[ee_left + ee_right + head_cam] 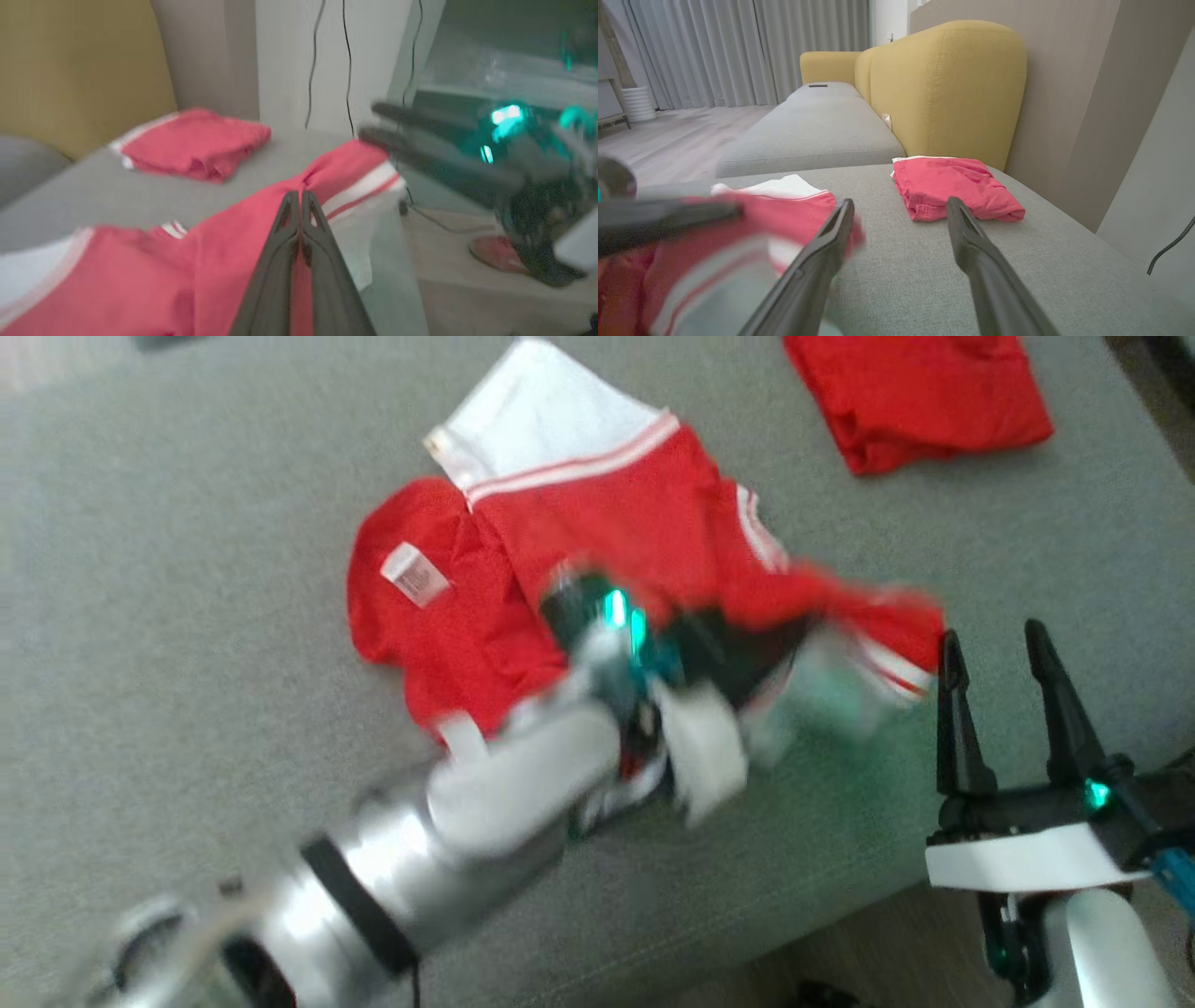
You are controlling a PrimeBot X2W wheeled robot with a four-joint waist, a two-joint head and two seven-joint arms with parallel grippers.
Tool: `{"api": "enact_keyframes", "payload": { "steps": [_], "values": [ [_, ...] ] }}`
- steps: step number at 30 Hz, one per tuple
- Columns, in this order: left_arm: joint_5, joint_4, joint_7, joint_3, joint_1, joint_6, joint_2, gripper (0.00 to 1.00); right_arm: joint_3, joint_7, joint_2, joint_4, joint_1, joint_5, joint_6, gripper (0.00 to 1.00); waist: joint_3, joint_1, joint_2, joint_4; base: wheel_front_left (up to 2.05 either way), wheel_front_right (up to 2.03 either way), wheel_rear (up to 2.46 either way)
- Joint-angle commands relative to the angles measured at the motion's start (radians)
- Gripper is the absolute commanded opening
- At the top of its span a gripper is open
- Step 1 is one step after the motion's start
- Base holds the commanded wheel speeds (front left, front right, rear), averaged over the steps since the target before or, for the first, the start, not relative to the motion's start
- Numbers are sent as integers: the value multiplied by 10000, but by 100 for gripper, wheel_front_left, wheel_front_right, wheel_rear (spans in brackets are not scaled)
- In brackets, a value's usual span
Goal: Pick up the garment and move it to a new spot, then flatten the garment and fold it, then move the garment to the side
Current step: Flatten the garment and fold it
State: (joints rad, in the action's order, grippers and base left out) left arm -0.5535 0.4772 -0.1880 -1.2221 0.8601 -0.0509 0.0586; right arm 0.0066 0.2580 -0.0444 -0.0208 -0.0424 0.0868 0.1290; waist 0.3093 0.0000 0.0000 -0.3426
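the left gripper (pixel 299 198) is closed on a pinch of red cloth near the striped hem of the garment (pixel 607 523). its two dark fingers meet with the fabric gathered between them, which we read as the grasp needed to lift the piece and carry it to a new spot. the right gripper (pixel 992 644) stands with its fingers spread and holds nothing, just beside the raised striped edge at the near side of the grey seat cushion (pixel 187 616). we judge that it stands free there to take a second corner once flattening calls for two holds. the garment lies crumpled in the middle of the cushion, mostly resting on it, with one edge drawn up toward the right gripper. it is red, thin and limp, with paired white stripes along its hems, a white panel (pixel 551 415) at the far end and a small white care label (pixel 414 574) showing — so we take part of it to be turned inside out or folded back. a second red garment (pixel 920 392), already folded, sits well apart at the far right of the cushion, beside the yellow backrest (pixel 948 84).
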Motion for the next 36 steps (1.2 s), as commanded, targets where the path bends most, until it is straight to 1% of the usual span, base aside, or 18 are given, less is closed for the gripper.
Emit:
{"api": "enact_keyframes", "payload": {
  "steps": [1,3,5,6,8,10,12,14,16,18,21,24,28,29,30,31,33,36],
  "values": [
    [-314,-481,-223,605,992,104,-83,0,228,38,-59,254,52,-42,17,100,-479,0,0,124,0,0,0],
    [-958,-681,-514,1178,1721,332,-83,0,246,38,-59,213,161,-99,17,100,-797,0,0,197,0,0,0],
    [-1724,-799,-677,1995,2364,553,-83,0,277,38,-59,190,253,-168,17,100,-1052,0,0,252,0,0,0],
    [-2068,-884,-713,2472,2629,652,-83,0,271,38,-59,186,306,-199,17,100,-1182,0,0,288,0,0,0],
    [-2543,-1402,-728,3747,2906,869,-83,0,198,38,-59,220,409,-240,17,100,-1317,0,0,407,0,0,0],
    [-2812,-1691,-732,4734,2678,954,-83,0,106,38,-59,292,510,-278,17,100,-1396,0,0,585,0,0,0],
    [-3027,-1687,-734,5285,2035,884,-83,0,13,38,-59,351,622,-327,17,100,-1441,0,0,828,0,0,0],
    [-2823,-1547,-735,5653,1111,792,-83,0,-65,38,-59,398,719,-354,17,100,-1464,0,0,1073,0,0,0],
    [-2575,-1411,-735,6081,-124,706,-83,0,-110,38,-59,447,767,-370,17,100,-1432,0,0,1290,0,0,0],
    [-2614,-1328,-736,6598,-1493,587,-83,0,-138,38,-59,500,775,-381,17,100,-1362,0,0,1510,0,0,0],
    [-2077,-1388,-736,7354,-3192,272,-83,0,-170,38,-58,559,758,-415,17,100,-1234,0,0,1798,0,0,0],
    [-1433,-1790,-736,8228,-4494,26,-83,0,-217,38,-58,615,790,-455,17,100,-1119,0,0,2092,0,0,0],
    [-1172,-2187,-737,9075,-5769,-124,-83,0,-284,38,-58,637,864,-486,17,100,-1038,0,0,2408,0,0,0],
    [-1279,-1990,-737,9150,-6194,-155,-83,47,-300,38,-58,634,873,-481,17,100,-1020,0,0,2517,0,0,0],
    [-1288,-1761,-737,9094,-6330,-155,-83,88,-295,38,-58,624,872,-481,17,100,-1026,0,0,2558,0,0,0],
    [-1215,-1642,-737,9140,-6378,-120,-83,100,-301,38,-58,613,874,-484,17,100,-1032,0,0,2601,0,0,0],
    [-1133,-1596,-737,9236,-6419,-70,-83,100,-306,38,-58,596,869,-481,17,100,-1046,0,0,2633,0,0,0],
    [-675,-1461,-737,9537,-6565,221,-83,100,-285,38,-58,545,872,-466,17,100,-1139,0,0,2681,0,0,0]
  ]
}}
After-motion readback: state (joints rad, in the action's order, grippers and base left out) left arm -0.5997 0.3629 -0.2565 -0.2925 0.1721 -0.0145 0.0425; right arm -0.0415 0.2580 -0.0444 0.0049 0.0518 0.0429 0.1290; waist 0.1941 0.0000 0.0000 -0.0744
